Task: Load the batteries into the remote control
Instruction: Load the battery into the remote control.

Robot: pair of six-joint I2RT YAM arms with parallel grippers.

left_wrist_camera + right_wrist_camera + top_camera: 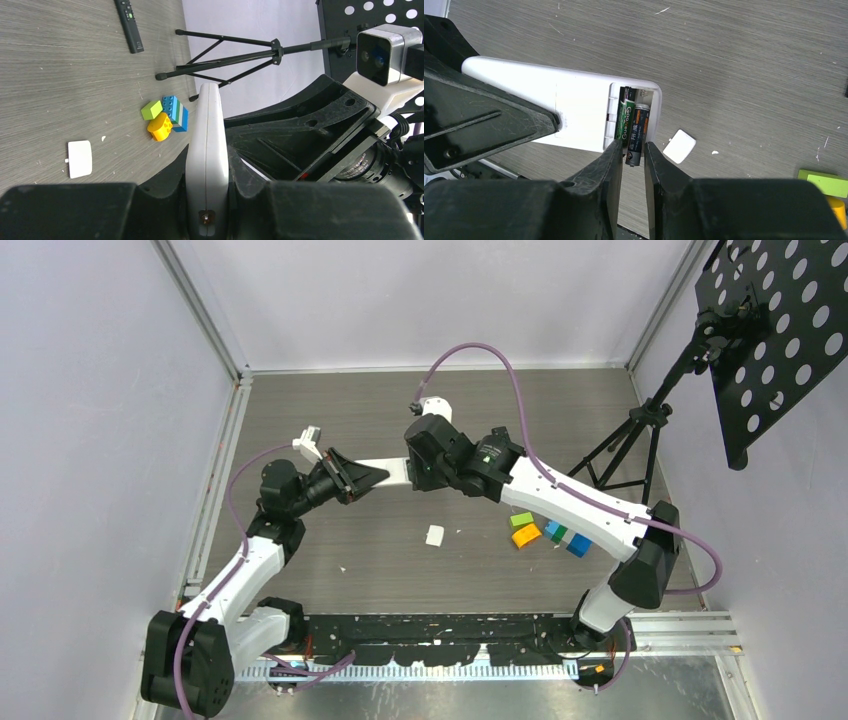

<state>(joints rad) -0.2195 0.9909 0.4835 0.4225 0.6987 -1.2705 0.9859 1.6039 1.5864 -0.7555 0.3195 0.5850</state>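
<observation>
My left gripper [207,200] is shut on a white remote control [207,150], gripping it by its front and back and holding it above the table [330,405]. The right wrist view shows the remote's [574,115] open battery bay. A green-black battery [625,117] lies inside it. A dark battery [638,135] with an orange band leans in beside it, its lower end sticking out past the remote's edge. That end sits between the tips of my right gripper [633,150], with a thin gap on each side. From above, the two grippers meet at the remote [385,472].
The white battery cover [435,535] lies on the table below the remote. Green, orange and blue blocks [545,532] sit to its right. A black remote [129,25] lies farther off. A black tripod [630,440] with a perforated panel [780,330] stands at the right.
</observation>
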